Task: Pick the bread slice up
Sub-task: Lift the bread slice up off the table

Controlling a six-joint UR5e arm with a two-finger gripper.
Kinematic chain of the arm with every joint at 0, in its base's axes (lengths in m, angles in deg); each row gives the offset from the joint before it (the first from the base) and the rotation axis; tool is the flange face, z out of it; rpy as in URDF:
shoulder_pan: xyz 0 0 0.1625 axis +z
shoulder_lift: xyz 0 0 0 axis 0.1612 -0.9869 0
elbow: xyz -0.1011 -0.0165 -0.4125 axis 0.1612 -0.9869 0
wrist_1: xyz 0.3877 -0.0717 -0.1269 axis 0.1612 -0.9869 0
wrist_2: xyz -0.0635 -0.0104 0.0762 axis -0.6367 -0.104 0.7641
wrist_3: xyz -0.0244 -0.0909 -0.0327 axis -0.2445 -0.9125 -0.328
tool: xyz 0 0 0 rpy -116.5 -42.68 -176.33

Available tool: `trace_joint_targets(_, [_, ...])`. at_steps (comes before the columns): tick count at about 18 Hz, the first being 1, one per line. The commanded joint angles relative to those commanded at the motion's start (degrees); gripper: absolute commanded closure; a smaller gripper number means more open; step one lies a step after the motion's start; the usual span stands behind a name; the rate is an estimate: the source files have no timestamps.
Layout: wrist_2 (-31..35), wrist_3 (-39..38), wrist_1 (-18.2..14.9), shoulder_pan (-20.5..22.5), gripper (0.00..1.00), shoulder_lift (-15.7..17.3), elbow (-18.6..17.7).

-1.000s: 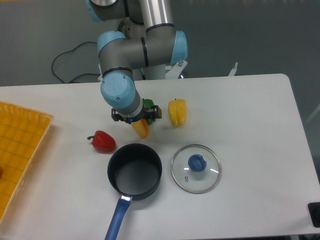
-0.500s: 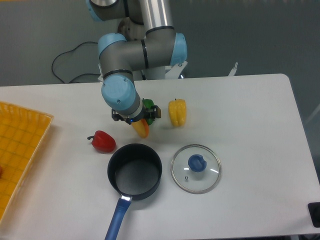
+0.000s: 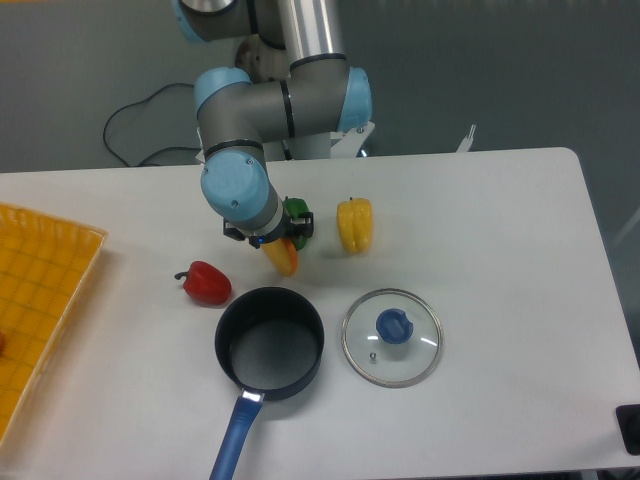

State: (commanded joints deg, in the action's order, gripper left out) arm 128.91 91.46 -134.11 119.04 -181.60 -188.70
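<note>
One slip could drop the bread slice [image 3: 283,257] once it is held. I think only its top edge is between the open fingers, so it may slide out and fall by the pot [image 3: 270,343] below. The gripper [image 3: 276,238] looks open around the bread, which lies tilted just under the fingers. The pepper [image 3: 354,225] sits off to the side.

table [image 3: 500,230] carrying items | red pepper [image 3: 206,284] sitting at 9 o'clock of centre | yellow pepper [image 3: 354,225] at 12 | pot [image 3: 269,345] at 6 | glass lid [image 3: 391,336] at 4 | yellow tray [image 3: 35,300] lying far at 9
</note>
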Motion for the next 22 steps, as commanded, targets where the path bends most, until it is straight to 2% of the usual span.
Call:
trace_joint_targets(2, [0.0, -0.1, 0.0, -0.3, 0.69, 0.0, 0.0])
trace_joint_targets(5, [0.0, -0.2, -0.2, -0.5, 0.83, 0.0, 0.1])
trace_joint_targets(6, [-0.1, -0.4, -0.1, -0.5, 0.84, 0.0, 0.1])
trace_joint_targets(8, [-0.2, -0.6, -0.3, -0.5, 0.93, 0.0, 0.1])
trace_joint_targets(15, [-0.2, -0.2, -0.8, -1.1, 0.94, 0.1, 0.4])
trace_joint_targets(16, [-0.2, 0.1, -1.1, -1.6, 0.97, 0.2, 0.7])
trace_joint_targets(22, [-0.4, 1.8, -6.3, -2.5, 0.97, 0.2, 5.4])
